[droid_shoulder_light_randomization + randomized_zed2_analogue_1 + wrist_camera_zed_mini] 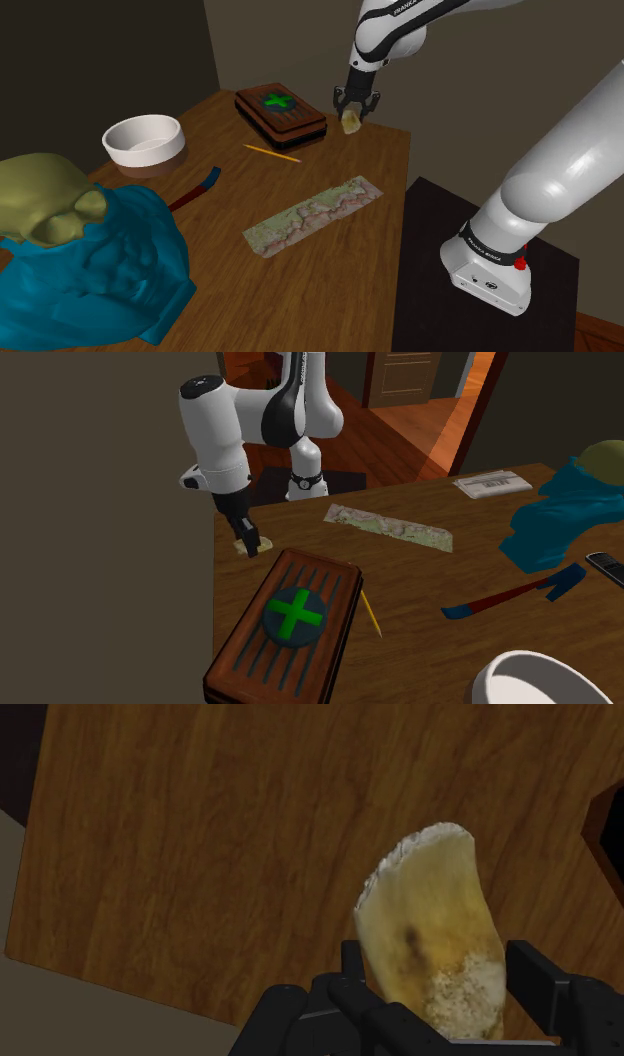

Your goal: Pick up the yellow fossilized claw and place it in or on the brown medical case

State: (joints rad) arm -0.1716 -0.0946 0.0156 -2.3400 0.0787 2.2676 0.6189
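1. Hand (440,974): closed on the yellowish claw (430,924). The fingers clasp only its broad, mottled end; the rest juts out past the fingertips. That end is curved and tapering, so I judge a quick swing could make it pivot or creep out of the clasp.
2. The claw hangs over the table (350,170), low over the far corner, just beside the brown case (281,112) on the shoulder view's right of it. The table's edge lies close below in the wrist view. If the claw slips here, it likely lands on the table rather than the floor.
3. The case stands proud of the table. A sideways carry at this height could knock the claw's free tip against the case wall, either nudging the case or twisting the claw loose. Lift first.
4. The lid is ribbed, with a raised green cross in a round boss. A claw released from too high or off-centre may rock and roll off.
5. A pencil (272,152) lies just beside the case, on its side away from the hand. An overshoot puts the claw there.
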